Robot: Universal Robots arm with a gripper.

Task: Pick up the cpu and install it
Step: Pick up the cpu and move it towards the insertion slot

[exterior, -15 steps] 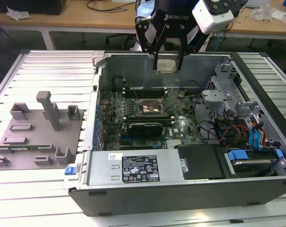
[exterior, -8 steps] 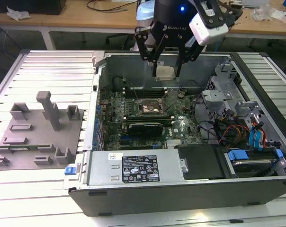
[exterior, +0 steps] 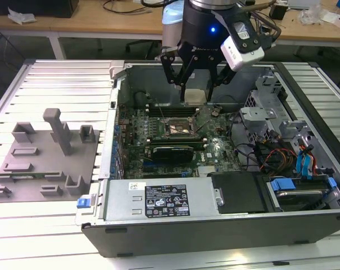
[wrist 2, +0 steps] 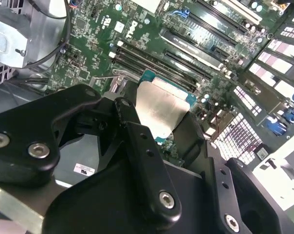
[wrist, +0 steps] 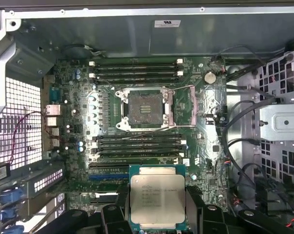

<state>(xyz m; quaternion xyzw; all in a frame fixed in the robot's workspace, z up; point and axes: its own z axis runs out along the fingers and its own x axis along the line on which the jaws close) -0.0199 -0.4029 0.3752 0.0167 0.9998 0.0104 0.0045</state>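
My black gripper [exterior: 196,91] clenches the small silvery-topped square cpu [wrist: 157,202], the dark metal-rimmed socket [wrist: 144,108] below, just ahead.

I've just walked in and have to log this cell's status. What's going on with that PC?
The robot arm's pincer is shut on the cpu and holds it flat above the motherboard inside the open computer case. The socket on the board is open and empty. The chip is in the air, clear of the socket, so it has been picked up but not installed.
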